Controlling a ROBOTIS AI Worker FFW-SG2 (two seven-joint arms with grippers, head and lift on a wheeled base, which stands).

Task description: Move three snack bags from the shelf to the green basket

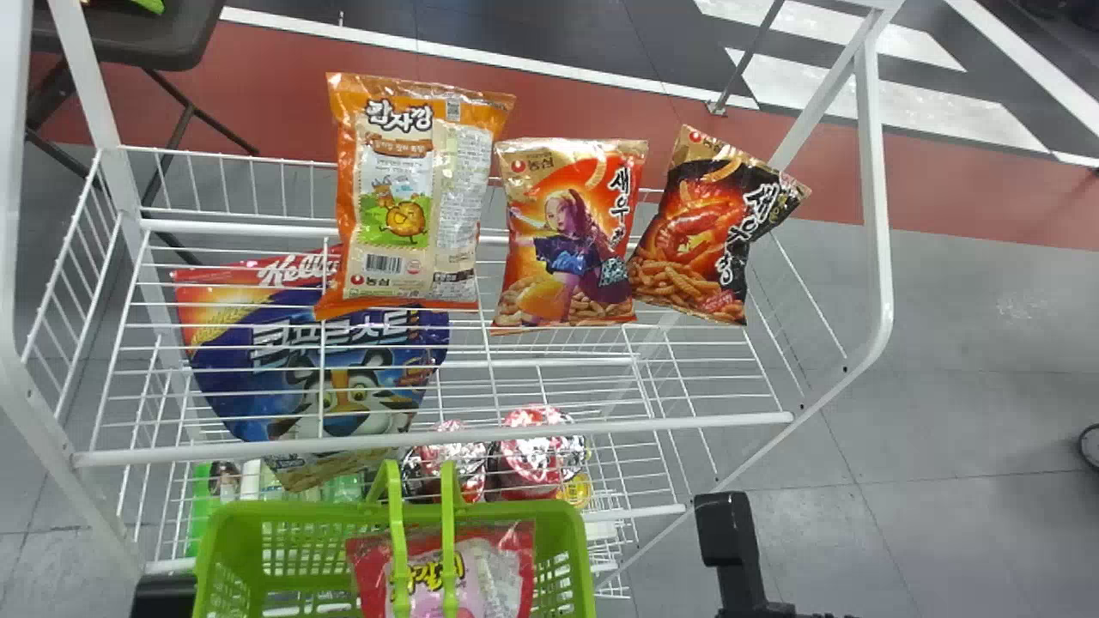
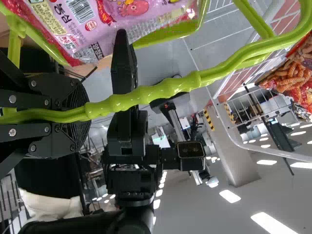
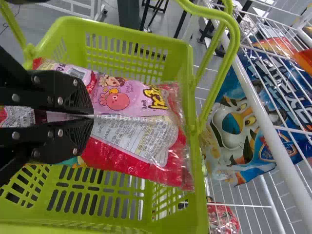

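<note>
- Green plastic basket (image 1: 288, 513): bottom of head view, just in front of the white wire shelf (image 1: 481, 438); its two green handles (image 1: 397, 536) stand up over it.
- Red and pink snack bag (image 1: 496, 577): inside the basket walls, under the handles in head view, printed side with pink panel and silvery label facing up.
- Right gripper (image 1: 730, 536): black, right of the basket in head view. Right wrist view has its two fingers (image 3: 63, 92) brought together on the left part of the red and pink bag, pinching it at the seam.
- Left gripper (image 1: 163, 594): black, by the basket's left side in head view. Left wrist view has its fingers closed around the green handles, which run out from between the pads (image 2: 78, 129).
- Still-to-move candidates, all on the upper shelf, toward the back, in a row:
- Orange snack bag with beige back panel (image 1: 416, 197), leftmost, upright.
- Orange-red snack bag with a figure in purple tones (image 1: 567, 240), middle, upright, just beside the orange one.
- Black and orange snack bag with shrimp picture (image 1: 700, 232), rightmost, top tilted right.
- Large blue and red cereal bag with tiger face (image 1: 343, 378): behind the shelf wires, partly covered by the orange bag.
- Red foil-topped tubs (image 1: 532, 446): lower down, just behind the basket.
</note>
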